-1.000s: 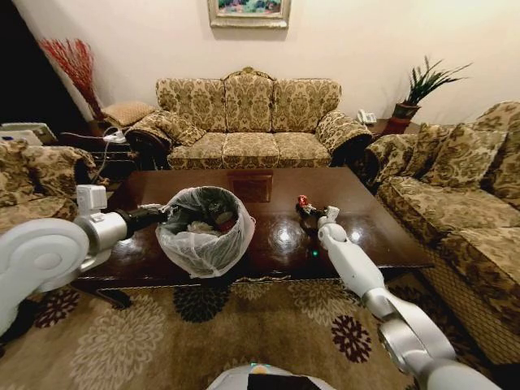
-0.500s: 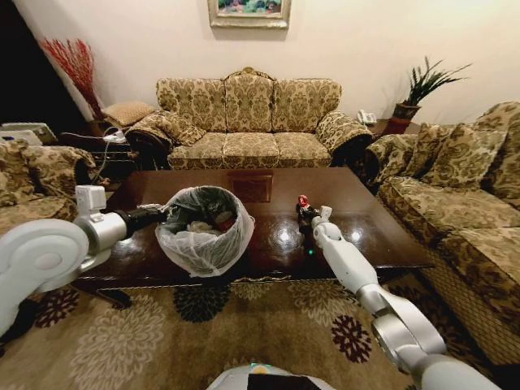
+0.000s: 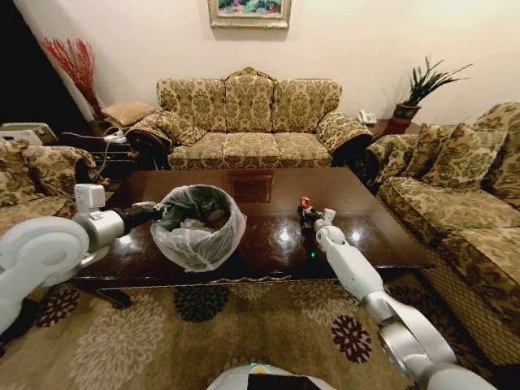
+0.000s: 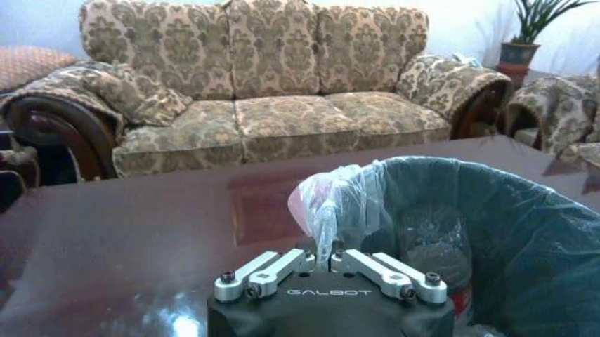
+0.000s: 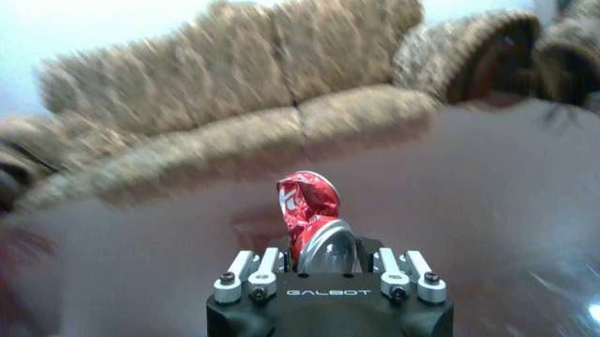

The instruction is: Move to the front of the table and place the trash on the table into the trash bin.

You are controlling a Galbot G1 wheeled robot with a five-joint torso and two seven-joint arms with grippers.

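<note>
Gripping crushed red can (image 5: 308, 201), right gripper (image 5: 324, 261) fingertips hidden behind it.

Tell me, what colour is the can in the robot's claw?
Shiny red can, clearest in the right wrist view.

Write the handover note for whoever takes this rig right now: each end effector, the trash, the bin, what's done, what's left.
Left end effector: shut on the liner at the trash bin rim, holding the bin over the table near its front-left edge.
Right end effector: shut on the crushed red can, above the table's middle, right of the bin.
Done: robot is at the table front; the bin already holds some trash, with a red-labelled bottle visible inside.
Left: get the can into the bin and release it.
</note>
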